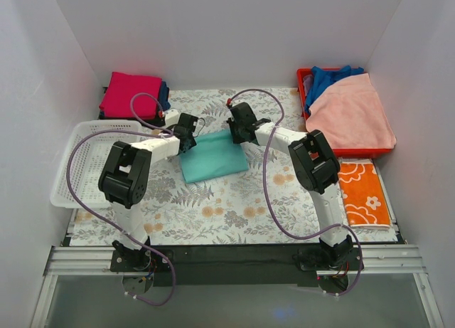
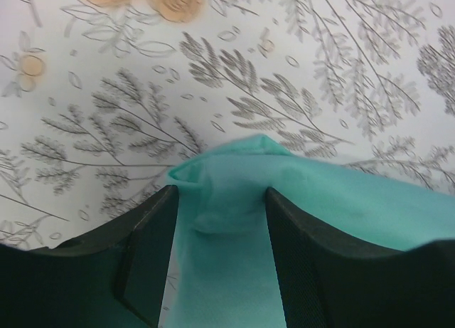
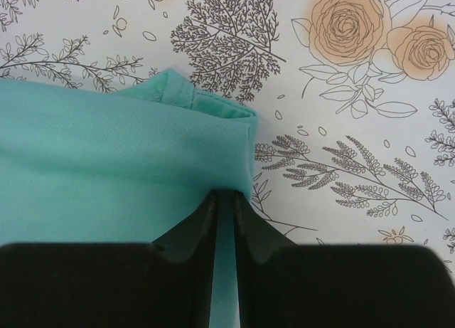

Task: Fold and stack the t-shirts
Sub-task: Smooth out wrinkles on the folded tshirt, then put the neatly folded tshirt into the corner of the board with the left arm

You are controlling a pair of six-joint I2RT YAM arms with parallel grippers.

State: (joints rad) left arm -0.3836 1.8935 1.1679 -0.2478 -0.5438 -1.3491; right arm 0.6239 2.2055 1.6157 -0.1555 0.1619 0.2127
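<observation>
Your mint-teal t-shirt (image 3: 106, 150) is matt cloth with a fine pin-dot knit, soft-looking and stitched at the hem. Under it you have a smooth, matt printed table cover (image 3: 341, 129). The left gripper (image 2: 220, 200) and right gripper (image 3: 225, 200) show you matt black plastic fingers, faintly grainy. Your basket (image 1: 78, 132) is white latticed plastic, the tray (image 1: 301, 86) glossy red plastic; the pink cloth (image 1: 352, 114) on it looks soft and slightly fuzzy, the magenta shirt (image 1: 130, 93) plain and matt.

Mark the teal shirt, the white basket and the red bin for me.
teal shirt (image 1: 213, 159), top view, cloth middle.
white basket (image 1: 82, 168), top view, bare floor.
red bin (image 1: 301, 90), top view, left wall.
</observation>
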